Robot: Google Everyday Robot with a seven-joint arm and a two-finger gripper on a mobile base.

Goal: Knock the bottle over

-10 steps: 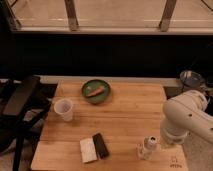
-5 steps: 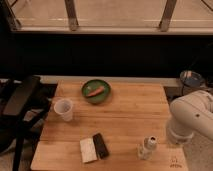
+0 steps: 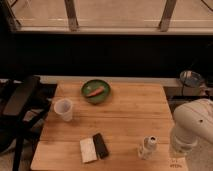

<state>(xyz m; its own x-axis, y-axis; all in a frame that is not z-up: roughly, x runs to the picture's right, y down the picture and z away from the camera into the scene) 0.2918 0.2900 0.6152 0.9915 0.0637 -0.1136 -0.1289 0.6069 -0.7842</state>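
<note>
The bottle [image 3: 148, 147], small and clear with a white cap, stands upright near the front right edge of the wooden table [image 3: 125, 120]. My white arm [image 3: 196, 125] hangs over the table's right front corner. The gripper [image 3: 177, 153] is at the arm's lower end, to the right of the bottle and apart from it.
A translucent white cup [image 3: 63, 109] stands at the left. A green bowl [image 3: 96, 91] with an orange item sits at the back. A black block [image 3: 100, 145] and a white block [image 3: 88, 150] lie at the front. A black chair [image 3: 20, 100] is at the left and a round grey object [image 3: 191, 78] at the right.
My arm has drifted to the right and slightly lower, away from the bottle. The bottle still stands upright in the same place.
</note>
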